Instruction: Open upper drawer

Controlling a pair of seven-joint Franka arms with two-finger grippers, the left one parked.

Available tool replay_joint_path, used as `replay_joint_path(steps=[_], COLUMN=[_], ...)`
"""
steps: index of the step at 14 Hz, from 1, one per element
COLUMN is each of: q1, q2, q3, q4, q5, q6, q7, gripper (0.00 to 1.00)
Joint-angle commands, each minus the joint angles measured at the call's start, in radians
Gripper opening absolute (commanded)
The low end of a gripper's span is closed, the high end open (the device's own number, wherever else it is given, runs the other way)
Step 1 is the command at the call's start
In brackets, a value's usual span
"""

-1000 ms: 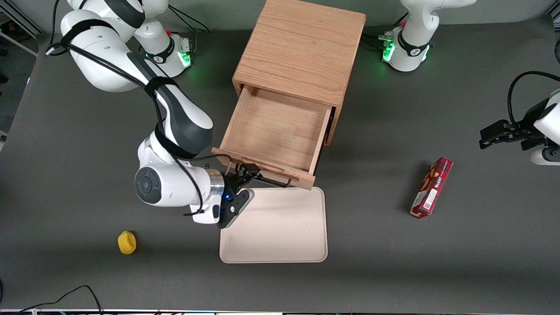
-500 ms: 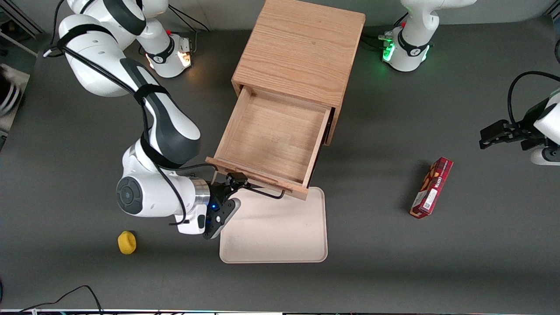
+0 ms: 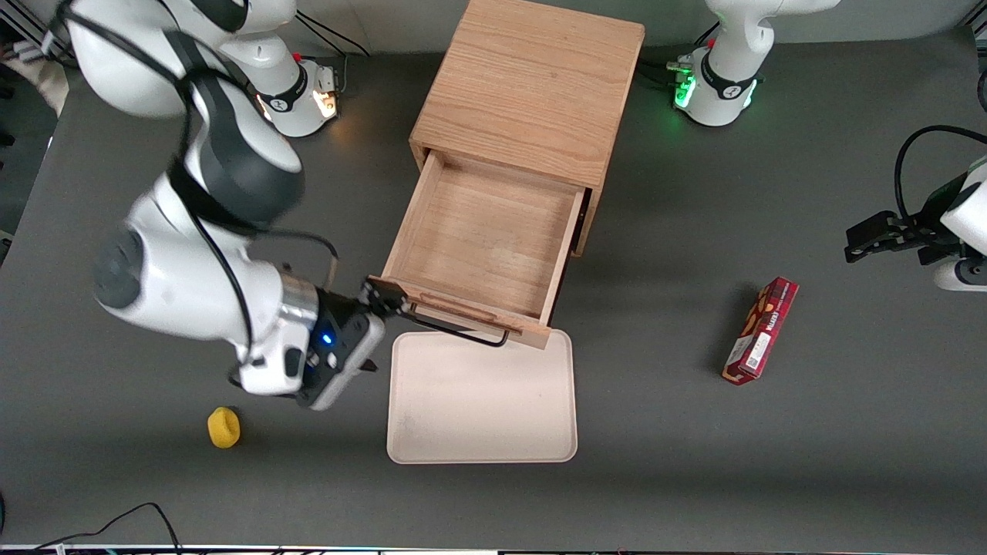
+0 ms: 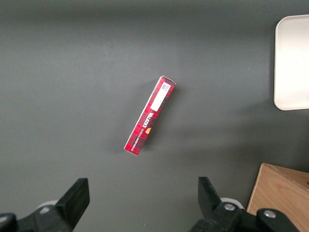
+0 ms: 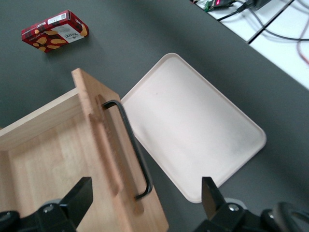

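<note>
**Drawer out, pincer open by its corner**

Dark grey table (image 3: 694,478), seen from above. Oak cabinet (image 3: 532,85) stands mid-table, farther from the front cam than the rest. The upper drawer (image 3: 486,231) is pulled well out of the cabinet toward the front cam. Its box is bare wood inside, w/ nothing in it. Its black wire handle (image 3: 463,331) runs along the front panel, which overhangs the edge of the cream tray (image 3: 482,401). The tray lies flat on the table, just in front of the drawer.

My gripper (image 3: 375,331) hangs at the drawer-front corner toward my end of the table, beside the tray. Fingers are spread wide, holding nothing. One fingertip is right at the corner of the panel; can't tell if it touches. In my wrist cam the gripper (image 5: 144,193) looks down on the handle (image 5: 133,145), the front panel and the tray (image 5: 193,130).

Red box (image 3: 759,331) lies flat toward the parked arm's end, well apart from the drawer. Small yellow item (image 3: 224,428) sits near my wrist, nearer the front cam.
</note>
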Motion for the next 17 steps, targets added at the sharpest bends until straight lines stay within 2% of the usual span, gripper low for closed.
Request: replay_joint_path(steps=[1, 4, 5, 7, 8, 10, 13, 15, 17], q1=[-0.020, -0.034, -0.036, -0.033, -0.034, -0.033, -0.034, -0.034, -0.034], q2=[-0.186, -0.375, -0.416, -0.493, -0.544, -0.677, -0.951, -1.010, -1.000], q3=[-0.019, -0.092, -0.119, -0.201, -0.234, -0.304, -0.397, -0.452, -0.477], q4=[-0.097, -0.178, -0.195, -0.206, -0.259, -0.476, -0.904, -1.003, -0.990], q5=[-0.036, -0.024, -0.015, -0.024, -0.025, -0.025, -0.027, -0.062, -0.103], q6=[-0.117, -0.187, -0.251, -0.485, -0.506, -0.482, -0.258, -0.209, -0.210], q7=[0.126, 0.332, 0.337, 0.410, 0.429, 0.453, 0.463, 0.461, 0.461], gripper=[1.00, 1.00, 1.00, 1.00, 1.00, 1.00, 1.00, 1.00, 1.00])
